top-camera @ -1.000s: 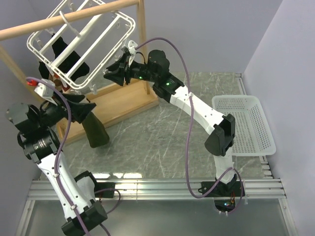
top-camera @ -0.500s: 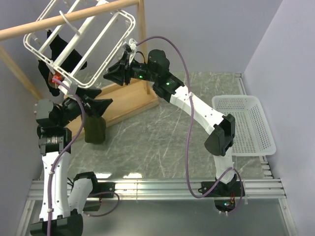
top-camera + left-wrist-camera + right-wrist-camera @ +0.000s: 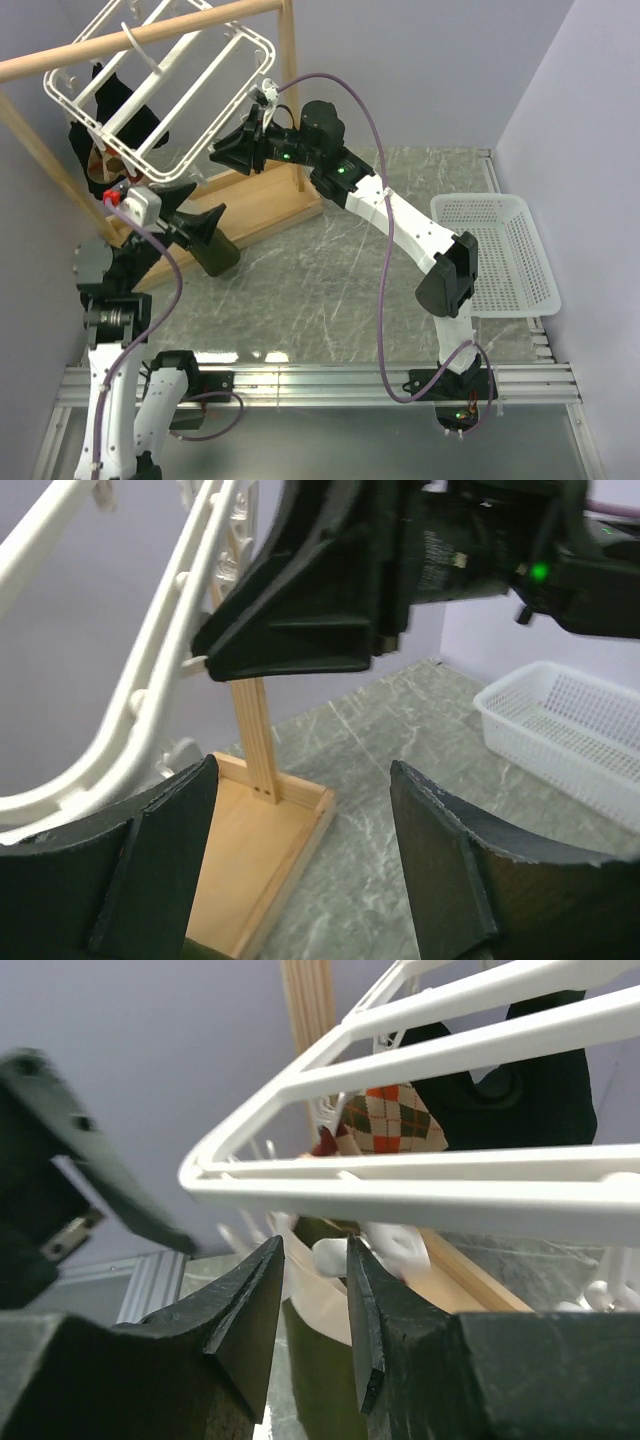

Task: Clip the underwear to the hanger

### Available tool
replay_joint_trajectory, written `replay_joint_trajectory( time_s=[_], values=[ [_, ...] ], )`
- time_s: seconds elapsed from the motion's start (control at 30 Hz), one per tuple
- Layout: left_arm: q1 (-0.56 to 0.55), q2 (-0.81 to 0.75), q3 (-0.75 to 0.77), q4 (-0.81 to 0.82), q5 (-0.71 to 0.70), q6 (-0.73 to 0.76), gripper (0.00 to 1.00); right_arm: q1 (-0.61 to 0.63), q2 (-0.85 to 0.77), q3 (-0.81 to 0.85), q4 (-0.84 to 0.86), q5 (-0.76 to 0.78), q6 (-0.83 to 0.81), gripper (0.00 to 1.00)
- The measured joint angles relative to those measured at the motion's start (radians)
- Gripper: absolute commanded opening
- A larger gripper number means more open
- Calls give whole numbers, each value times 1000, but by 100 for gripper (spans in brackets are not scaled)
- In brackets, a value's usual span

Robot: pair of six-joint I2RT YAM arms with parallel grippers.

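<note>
Pinching hanger (image 3: 450,1195) clip (image 3: 330,1255) at 11 o'clock: right gripper (image 3: 220,153), nearly closed. Left gripper (image 3: 300,780) wide; underwear (image 3: 218,256) hangs beneath, grip unclear.

The hanger (image 3: 450,1195), a white plastic rectangular frame with cross bars and small dangling clips, hangs tilted at the far left of the scene. The underwear (image 3: 218,255), a plain dark olive-green cloth, bunched and limp, dangles nearer than the frame and a little lower. It hangs right at the left gripper (image 3: 300,780), though how it is caught there is hard to tell.
</note>
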Motion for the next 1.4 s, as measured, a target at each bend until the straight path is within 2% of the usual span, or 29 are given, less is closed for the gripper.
replay_joint_trajectory(
  time_s=[0.27, 0.4, 0.53, 0.67, 0.77, 0.83, 0.9, 1.0, 1.13, 1.2, 1.3, 1.4],
  values=[
    [-3, -181, -13, -212, 32, 188, 80, 0, 0, 0, -2, 0, 13, 39],
    [-3, -248, -51, -300, 16, 256, 80, 0, 0, 0, -3, 2, 26, 42],
    [-3, -212, -72, -344, 5, 303, 81, 0, -5, 0, -20, 14, 31, 49],
    [-29, -60, -39, -352, 11, 319, 82, -7, -27, -13, -40, 44, 40, 60],
    [-165, 87, 21, -359, -38, 328, 84, -19, -48, -20, -46, 66, 55, 64],
    [-327, 153, 34, -362, -122, 340, 84, -34, -59, -20, -49, 85, 63, 64],
    [-541, 194, 34, -375, -237, 346, 85, -51, -72, -20, -59, 108, 72, 64],
    [-753, 224, 32, -377, -368, 340, 86, -72, -99, -21, -77, 144, 84, 65],
    [-906, 231, 30, -355, -570, 322, 91, -90, -142, -32, -88, 176, 101, 65],
    [-981, 234, 14, -311, -694, 325, 99, -93, -163, -41, -93, 183, 102, 65],
    [-1059, 250, -25, -214, -873, 372, 99, -100, -183, -47, -96, 196, 101, 66],
    [-1085, 265, -67, -121, -1026, 459, 99, -110, -193, -53, -104, 209, 97, 66]
  ],
)
